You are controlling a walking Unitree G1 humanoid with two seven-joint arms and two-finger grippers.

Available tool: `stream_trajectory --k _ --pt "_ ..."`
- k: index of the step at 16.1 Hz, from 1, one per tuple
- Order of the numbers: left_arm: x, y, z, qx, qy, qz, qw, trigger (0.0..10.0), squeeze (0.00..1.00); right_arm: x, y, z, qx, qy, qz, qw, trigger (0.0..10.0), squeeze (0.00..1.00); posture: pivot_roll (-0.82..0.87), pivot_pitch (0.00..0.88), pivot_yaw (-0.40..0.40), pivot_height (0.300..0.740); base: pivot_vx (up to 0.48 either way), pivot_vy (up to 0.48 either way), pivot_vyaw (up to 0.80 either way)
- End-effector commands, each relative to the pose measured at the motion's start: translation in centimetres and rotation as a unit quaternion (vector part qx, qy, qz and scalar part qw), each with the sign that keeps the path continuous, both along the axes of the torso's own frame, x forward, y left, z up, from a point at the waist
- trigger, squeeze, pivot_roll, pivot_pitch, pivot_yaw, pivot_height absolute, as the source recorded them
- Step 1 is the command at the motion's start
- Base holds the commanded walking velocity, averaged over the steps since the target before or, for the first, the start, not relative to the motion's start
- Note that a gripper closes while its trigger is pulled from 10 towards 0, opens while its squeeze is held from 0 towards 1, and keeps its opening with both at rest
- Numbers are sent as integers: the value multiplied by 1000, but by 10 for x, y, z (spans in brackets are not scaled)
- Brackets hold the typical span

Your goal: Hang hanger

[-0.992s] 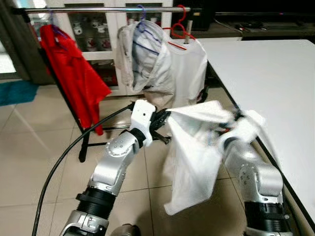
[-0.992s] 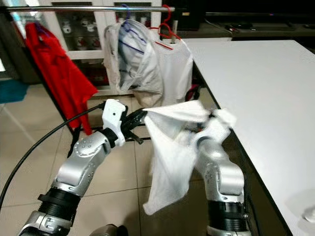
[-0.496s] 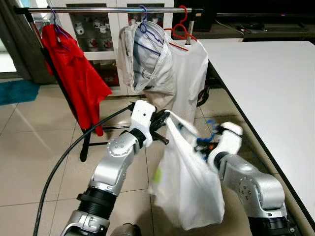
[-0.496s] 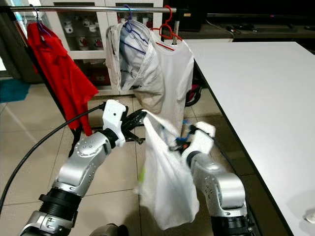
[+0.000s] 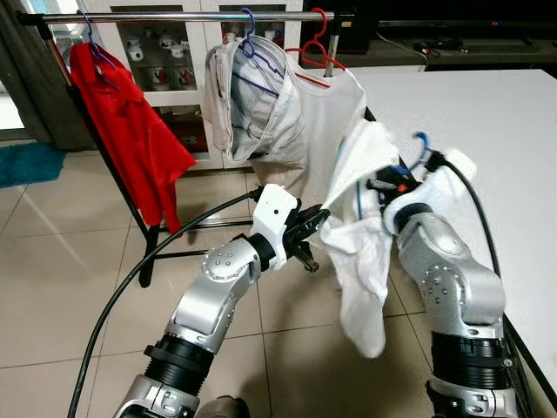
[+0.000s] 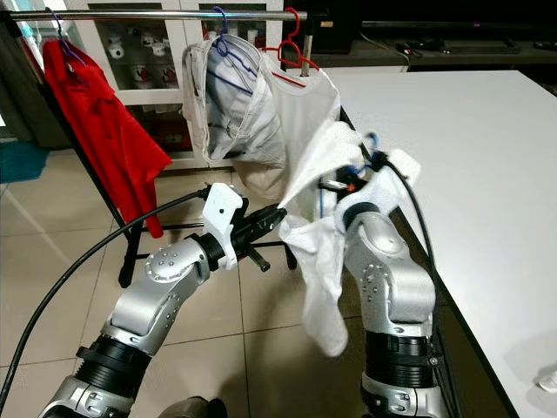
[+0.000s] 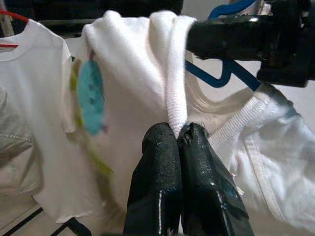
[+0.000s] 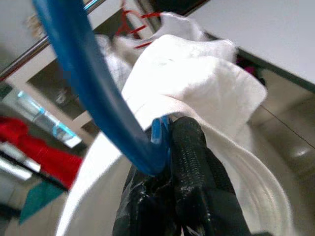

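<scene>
A blue hanger (image 5: 420, 144) carries a white garment (image 5: 361, 261) in front of me, below the clothes rail (image 5: 174, 16). My right gripper (image 8: 170, 130) is shut on the blue hanger (image 8: 83, 83) just under its hook, which points up. The left gripper (image 7: 178, 135) is shut on a ribbed edge of the white garment (image 7: 147, 73) and holds it out to the left; in the eye views that left gripper (image 5: 320, 218) is beside the cloth. Most of the hanger is hidden inside the fabric.
On the rail hang a red shirt (image 5: 122, 122), a beige jacket (image 5: 252, 113) and a white T-shirt (image 5: 335, 113) on a red hanger (image 5: 318, 52). A white table (image 5: 487, 113) runs along the right. A black cable (image 5: 130, 279) trails over the tiled floor.
My right arm has lifted the blue hanger and garment up, closer to the rail. The left gripper moved to the right, still pinching the cloth.
</scene>
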State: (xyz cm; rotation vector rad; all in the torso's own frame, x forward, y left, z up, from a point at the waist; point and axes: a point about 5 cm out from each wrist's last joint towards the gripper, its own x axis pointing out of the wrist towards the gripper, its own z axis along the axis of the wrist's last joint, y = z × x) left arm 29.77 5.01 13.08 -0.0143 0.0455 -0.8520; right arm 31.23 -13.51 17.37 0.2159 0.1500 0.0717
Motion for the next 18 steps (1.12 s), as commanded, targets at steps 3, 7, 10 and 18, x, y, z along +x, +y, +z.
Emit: stream_trajectory --k 3,7,10,18 --pt "2 2 0 8 0 12 1000 0 0 -19 39 -27 -77 76 190 976 10000 0 -107 0 -21 740 0 0 0" --pt "15 13 5 4 -14 84 996 0 0 -35 16 -58 -87 169 149 970 10000 0 -106 0 -24 740 0 0 0" --pt "21 21 6 10 -17 118 993 0 0 -43 -7 -68 -98 203 126 966 10000 0 -116 0 -18 740 0 0 0" --pt "13 3 4 1 -8 54 999 0 0 -7 -28 -21 -8 65 -55 996 10000 0 -116 0 -15 740 0 0 0"
